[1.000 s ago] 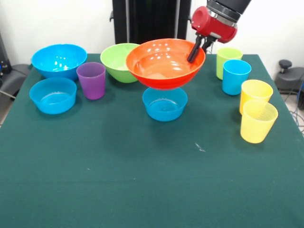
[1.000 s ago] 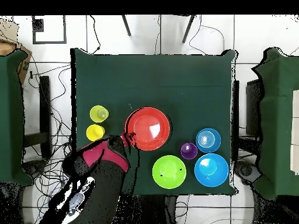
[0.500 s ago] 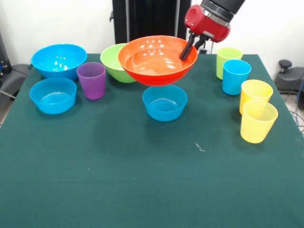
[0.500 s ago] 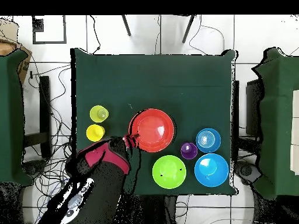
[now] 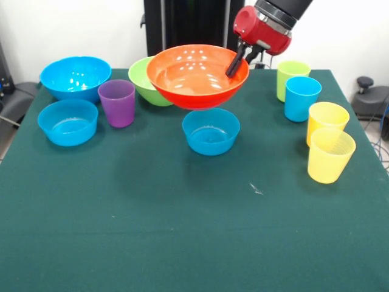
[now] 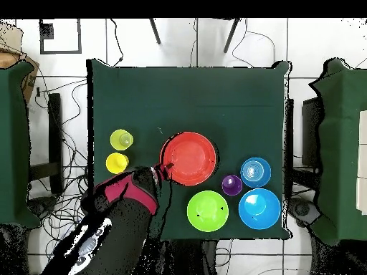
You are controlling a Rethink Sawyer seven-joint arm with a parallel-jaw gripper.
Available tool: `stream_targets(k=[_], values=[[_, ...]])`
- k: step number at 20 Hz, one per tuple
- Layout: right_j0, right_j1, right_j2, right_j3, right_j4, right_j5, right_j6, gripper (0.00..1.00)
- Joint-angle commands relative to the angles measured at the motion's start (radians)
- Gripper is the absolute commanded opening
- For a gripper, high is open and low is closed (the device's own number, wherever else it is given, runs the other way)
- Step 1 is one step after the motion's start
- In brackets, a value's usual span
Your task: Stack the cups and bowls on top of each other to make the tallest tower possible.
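My gripper (image 5: 234,66) is shut on the right rim of the wide orange bowl (image 5: 194,76) and holds it in the air, tilted, above and behind a small blue bowl (image 5: 211,132). In the overhead view the gripper (image 6: 163,172) grips the orange bowl (image 6: 190,158), which hides that small bowl. The purple cup (image 5: 117,102) stands left of it on the table. No tower shows; these three pieces are apart.
The lime green bowl (image 5: 146,76), the large blue bowl (image 5: 75,76) and another small blue bowl (image 5: 67,121) sit at the left. The green cup (image 5: 292,76), blue cup (image 5: 301,97) and two yellow cups (image 5: 327,121) (image 5: 330,155) stand at the right.
The gripper has carried the orange bowl slightly to the left in the front view, still above the small blue bowl. Nothing else has moved.
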Motion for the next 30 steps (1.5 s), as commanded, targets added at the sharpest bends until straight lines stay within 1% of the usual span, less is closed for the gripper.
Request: stream_targets(k=[1, 11, 17, 22, 30], values=[[0.022, 0.04, 0.049, -0.071, 0.076, 0.067, 0.196, 0.0], [0.03, 0.025, 0.056, -0.048, 0.133, 0.03, 0.198, 0.0], [0.025, 0.029, 0.057, -0.05, 0.146, 0.021, 0.178, 0.0], [0.035, 0.051, 0.032, -0.066, 0.14, 0.02, 0.174, 0.0], [0.04, 0.094, 0.024, -0.08, 0.142, -0.003, 0.19, 0.0]])
